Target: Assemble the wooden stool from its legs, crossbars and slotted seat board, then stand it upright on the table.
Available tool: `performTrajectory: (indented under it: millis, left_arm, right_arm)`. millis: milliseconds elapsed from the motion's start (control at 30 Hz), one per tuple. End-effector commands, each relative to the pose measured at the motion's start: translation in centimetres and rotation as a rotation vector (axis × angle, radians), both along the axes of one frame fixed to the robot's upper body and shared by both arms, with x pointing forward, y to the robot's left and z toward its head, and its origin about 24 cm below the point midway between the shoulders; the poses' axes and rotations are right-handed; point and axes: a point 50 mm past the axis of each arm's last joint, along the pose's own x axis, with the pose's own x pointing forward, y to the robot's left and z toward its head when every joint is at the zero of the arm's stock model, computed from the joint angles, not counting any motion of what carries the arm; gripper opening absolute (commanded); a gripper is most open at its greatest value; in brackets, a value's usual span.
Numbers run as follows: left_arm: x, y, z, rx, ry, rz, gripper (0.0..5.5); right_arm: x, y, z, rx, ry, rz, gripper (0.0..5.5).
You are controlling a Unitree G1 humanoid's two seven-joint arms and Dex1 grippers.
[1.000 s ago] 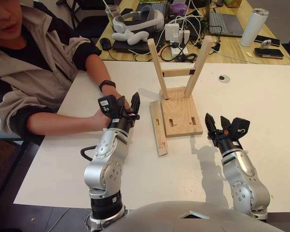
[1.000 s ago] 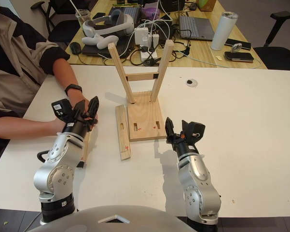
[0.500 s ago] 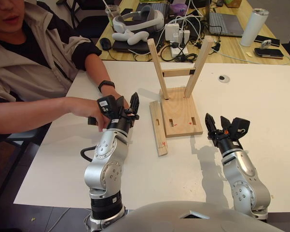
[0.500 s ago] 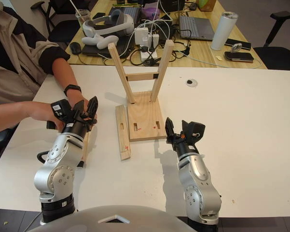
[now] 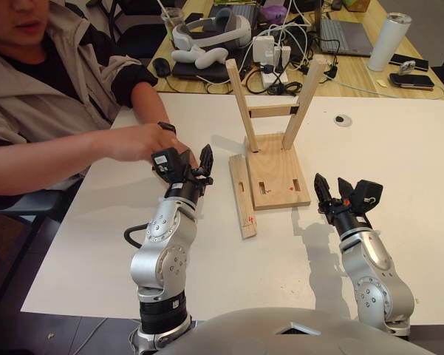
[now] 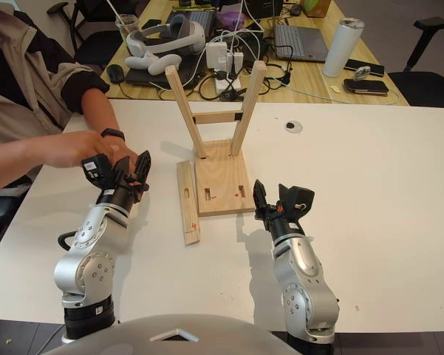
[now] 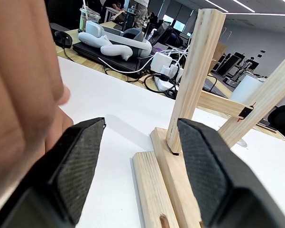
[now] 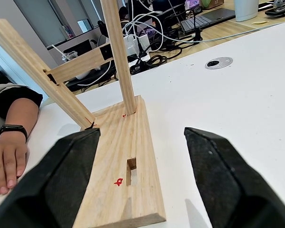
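Wood pieces sit in the middle of the wide white tabletop (image 5: 399,163). The flat pale wooden seat board (image 5: 279,166) with small cut slots lies there. Two long square wooden legs (image 5: 241,103) stand up from its far end and lean apart. A short wooden crossbar (image 5: 272,111) joins them. A thin loose wooden strip (image 5: 243,196) lies right against the seat board's left edge.

The left claw (image 5: 194,159) is to the left of the strip, so the strip lies between it and the seat board. It is partly open and holds nothing. A person's blurry hand (image 5: 144,140) is up in the air, right next to this claw. The right claw (image 5: 332,188) is near the seat board's near right corner but does not touch it. It is wide open, with nothing in it.

Behind the tabletop is a brown desk (image 5: 362,74). On it are a white headset (image 5: 210,33), a tangle of white plugs and cables (image 5: 270,59), a laptop (image 5: 343,33) and a tall white cup (image 5: 389,41).

The left wrist view shows the hand very close beside one black pad (image 7: 80,166), and one leg going down into a slot. The right wrist view shows a red mark by a slot, and a second hand (image 8: 7,164) with a black watch lying flat on the tabletop past the seat board.
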Motion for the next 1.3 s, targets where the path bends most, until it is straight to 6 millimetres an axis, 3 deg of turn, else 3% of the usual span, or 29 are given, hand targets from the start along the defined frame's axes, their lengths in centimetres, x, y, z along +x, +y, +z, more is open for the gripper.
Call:
performTrajectory:
  millis: [33, 1133, 1300]
  left_arm:
    - [-0.2, -0.1, -0.1, 0.005, 0.005, 0.009, 2.83]
    - [0.2, -0.1, 0.3, 0.019, -0.013, -0.002, 2.83]
    - [0.9, 1.5, 0.9, 0.092, -0.01, 0.05, 2.83]
  right_arm:
    - [0.2, -0.1, 0.2, 0.0, -0.001, 0.001, 3.28]
    - [0.1, 0.2, 0.2, 0.004, 0.002, -0.007, 3.28]
    - [0.1, 0.3, 0.1, 0.008, 0.0, -0.016, 3.28]
